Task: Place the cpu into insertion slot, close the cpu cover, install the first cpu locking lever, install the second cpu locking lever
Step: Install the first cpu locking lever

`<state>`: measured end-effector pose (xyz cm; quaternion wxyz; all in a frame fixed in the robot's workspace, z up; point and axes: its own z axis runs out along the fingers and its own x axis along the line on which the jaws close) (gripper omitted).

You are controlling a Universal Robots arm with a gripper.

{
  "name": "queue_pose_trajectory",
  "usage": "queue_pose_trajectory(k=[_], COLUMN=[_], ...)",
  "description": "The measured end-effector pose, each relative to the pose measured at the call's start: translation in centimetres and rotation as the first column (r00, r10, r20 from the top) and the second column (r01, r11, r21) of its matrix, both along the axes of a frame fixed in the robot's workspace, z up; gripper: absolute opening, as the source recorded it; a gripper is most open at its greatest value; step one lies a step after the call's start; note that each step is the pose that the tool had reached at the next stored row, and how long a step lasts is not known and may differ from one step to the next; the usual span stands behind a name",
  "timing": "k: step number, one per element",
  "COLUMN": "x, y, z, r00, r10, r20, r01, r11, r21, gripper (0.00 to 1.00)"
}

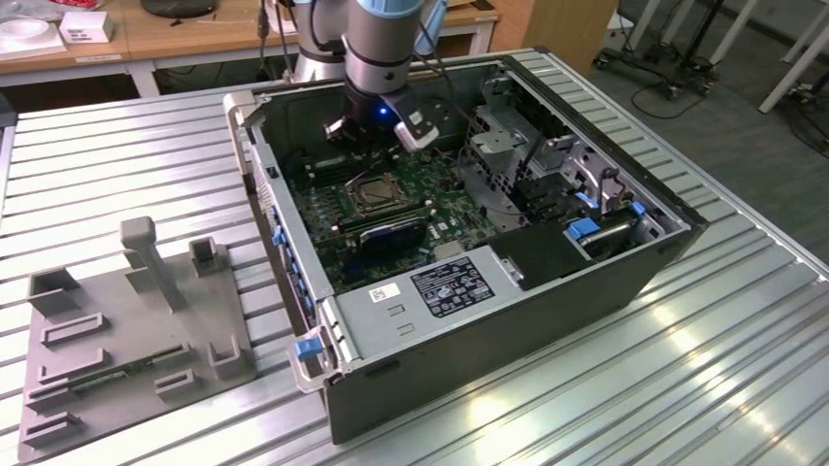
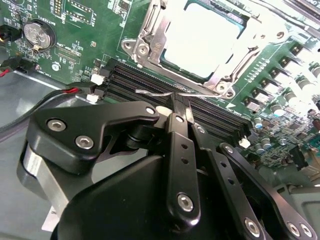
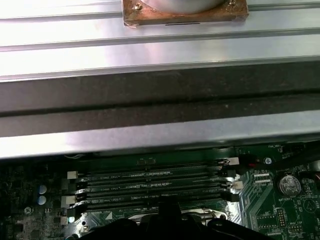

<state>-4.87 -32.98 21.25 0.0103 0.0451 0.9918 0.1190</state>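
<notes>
From where I stand, the arm reaches down into the open computer case (image 1: 518, 320) lying on its side on the ribbed metal table (image 1: 130, 165), with a grey fixture (image 1: 130, 320) off to the exterior view's left. The gripper (image 1: 367, 136) hangs low over the green board, near the insertion slot (image 1: 372, 194) but on the side toward the case's far wall. In the second wrist view the cpu (image 2: 200, 40) sits in that socket, its pale face showing through the cut-out of the cpu cover (image 2: 148, 30), which lies flat over it. Between the socket and the gripper (image 2: 181, 106) run the long black memory slots (image 2: 135, 82), so the chip is close to the fingertips but not touching them. The 2 black fingers (image 2: 176, 145) are drawn together, and at their tips they appear to pinch a thin silvery wire, a locking lever (image 2: 152, 93), whose hooked end sticks out to 1 side over the memory slots. A coin battery (image 2: 39, 34) sits well apart on the board. In the first wrist view the gripper (image 3: 167, 212) shows dark at the socket's edge, below 4 memory slots (image 3: 150, 185).
</notes>
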Motion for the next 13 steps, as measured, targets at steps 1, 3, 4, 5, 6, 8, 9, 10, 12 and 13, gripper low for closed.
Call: queue_pose_trajectory(k=[1,3,4,5,6,8,9,10,12,13], x=[0.08,0.24,0.31,0.37,0.43,0.47,0.47,0.47,0.47,0.47], y=[0.0,0.0,0.0,0.0,0.0,0.0,0.0,0.0,0.02,0.05], z=[-0.04,-0.12,-0.16,-0.19,-0.22,-0.27,-0.27,-0.28,-0.31,-0.32], r00=[1.0,1.0,1.0,1.0,1.0,1.0,1.0,1.0,1.0,1.0], r10=[0.0,0.0,0.0,0.0,0.0,0.0,0.0,0.0,0.0,0.0], r20=[0.0,0.0,0.0,0.0,-0.0001,-0.0001,-0.0001,-0.0001,0.0001,0.0001], r01=[0.0,0.0,0.0,0.0,0.0,0.0,0.0,0.0,0.0,0.0], r11=[1.0,1.0,1.0,1.0,1.0,1.0,1.0,1.0,1.0,1.0], r21=[0.0,-0.0001,0.0,0.0,-0.0001,-0.0002,-0.0003,-0.0003,0.0001,0.0001], gripper=[0.11,0.11,0.11,0.11,0.11,0.11,0.11,0.11,0.11,0.11])
